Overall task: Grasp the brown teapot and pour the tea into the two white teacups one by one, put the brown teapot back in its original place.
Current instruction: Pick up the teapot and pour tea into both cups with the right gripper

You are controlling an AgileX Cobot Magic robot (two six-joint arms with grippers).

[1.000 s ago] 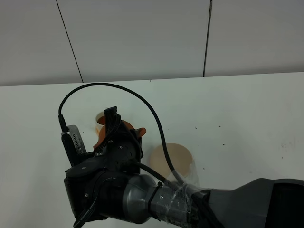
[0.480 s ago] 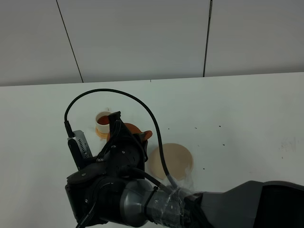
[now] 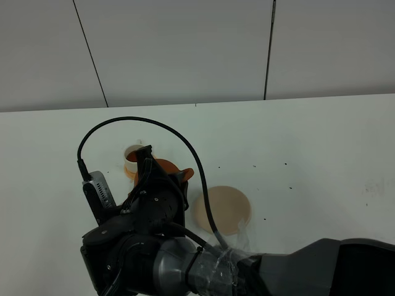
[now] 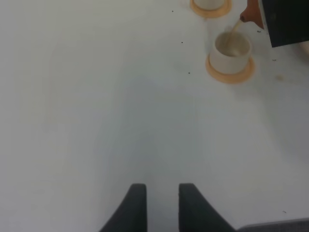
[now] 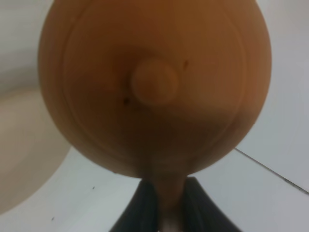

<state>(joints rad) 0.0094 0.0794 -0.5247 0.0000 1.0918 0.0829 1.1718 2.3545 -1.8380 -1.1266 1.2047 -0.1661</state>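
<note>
Left pincer (image 4: 161, 189) hangs with fingers slightly apart, empty, well apart from the pour. Tea streams into one teacup (image 4: 232, 50); the other teacup (image 4: 210, 4) shows too little to judge. Right pincer (image 5: 161, 205) clamps the tilted brown teapot (image 5: 154, 87) by its handle; returning it to the bare beige disc (image 3: 221, 208) remains

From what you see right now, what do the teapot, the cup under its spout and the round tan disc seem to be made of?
The teapot looks like unglazed clay: reddish-brown, matte, no bright highlights. The cup is likely ceramic: cream-white, thick rim; glaze unclear. The disc may be wood or cork: flat, beige, dull.
</note>
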